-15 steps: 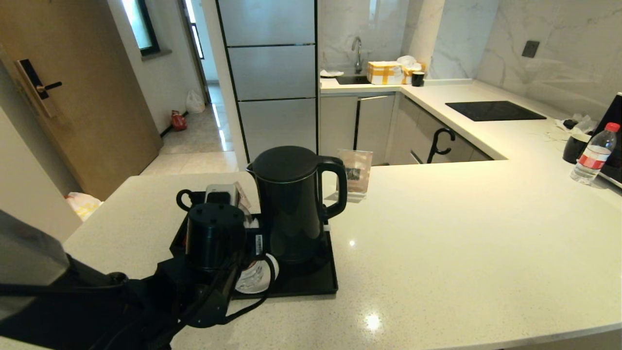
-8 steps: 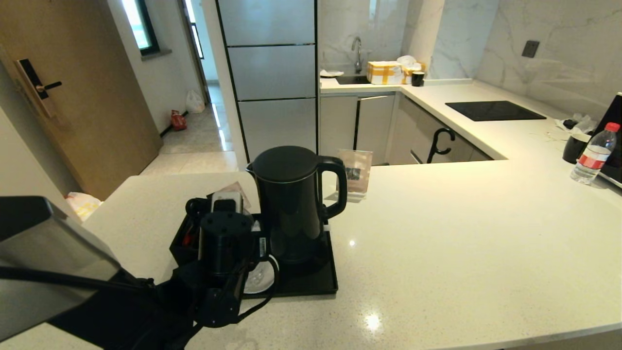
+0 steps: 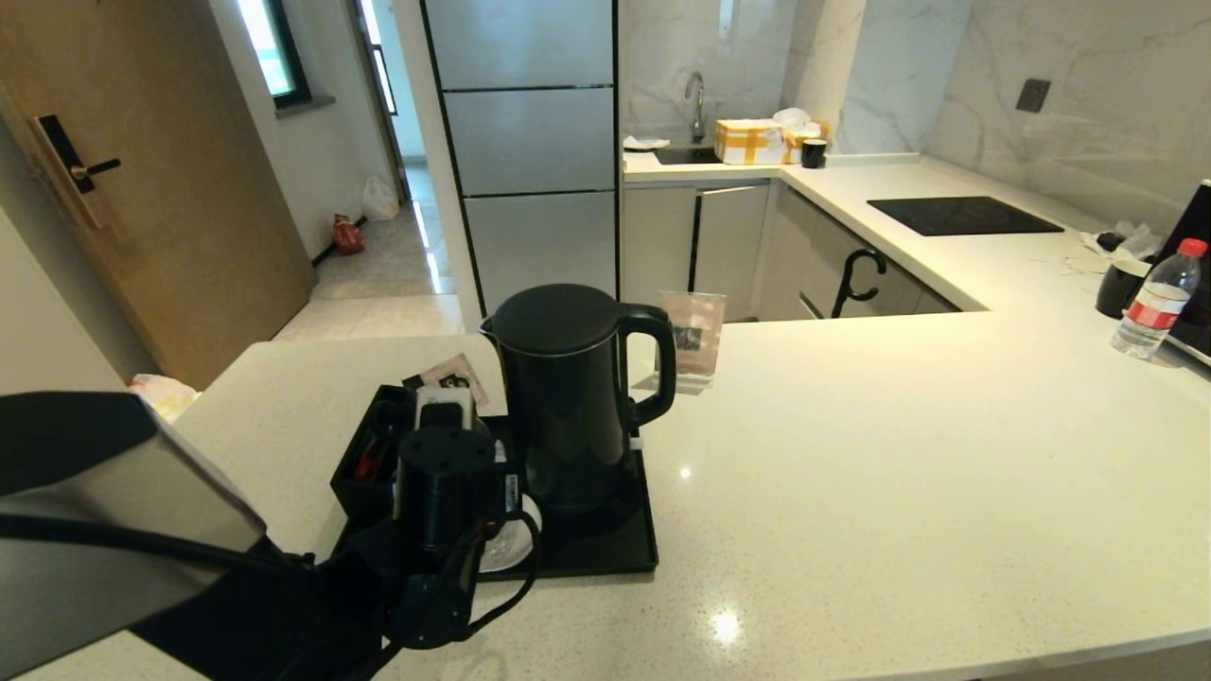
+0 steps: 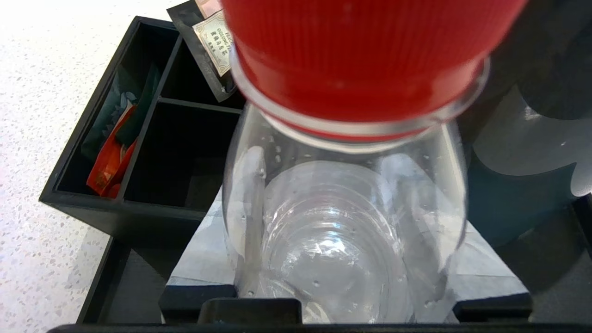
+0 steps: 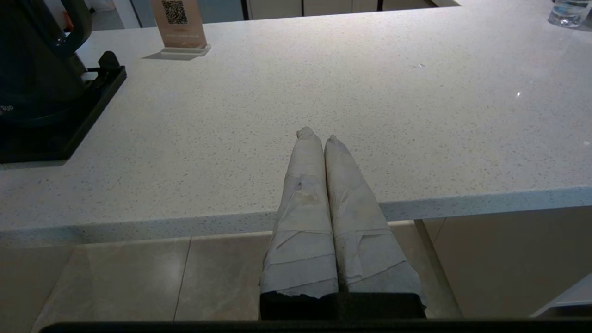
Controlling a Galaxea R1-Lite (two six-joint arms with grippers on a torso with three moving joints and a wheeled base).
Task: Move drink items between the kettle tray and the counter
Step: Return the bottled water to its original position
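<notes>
A clear water bottle with a red cap (image 4: 360, 51) stands upright between the taped fingers (image 4: 203, 259) of my left gripper (image 4: 340, 194), which is shut on its body. In the head view the left gripper (image 3: 445, 492) hangs over the near left part of the black kettle tray (image 3: 605, 558), and its wrist hides this bottle. The black kettle (image 3: 568, 397) stands on the tray just right of it. A second red-capped bottle (image 3: 1156, 301) stands on the beige counter (image 3: 899, 454) at the far right. My right gripper (image 5: 319, 135) is shut and empty at the counter's front edge.
The black divided box (image 4: 138, 138) with sachets sits on the tray's left side. A white disc (image 3: 511, 550) shows under the left wrist. A QR sign (image 3: 693, 338) stands behind the kettle. A black mug (image 3: 1119, 287) and a black hob (image 3: 960, 215) are at the far right.
My left arm has moved down a little over the tray's near left part, now covering most of the white disc. The kettle and the far bottle have not moved.
</notes>
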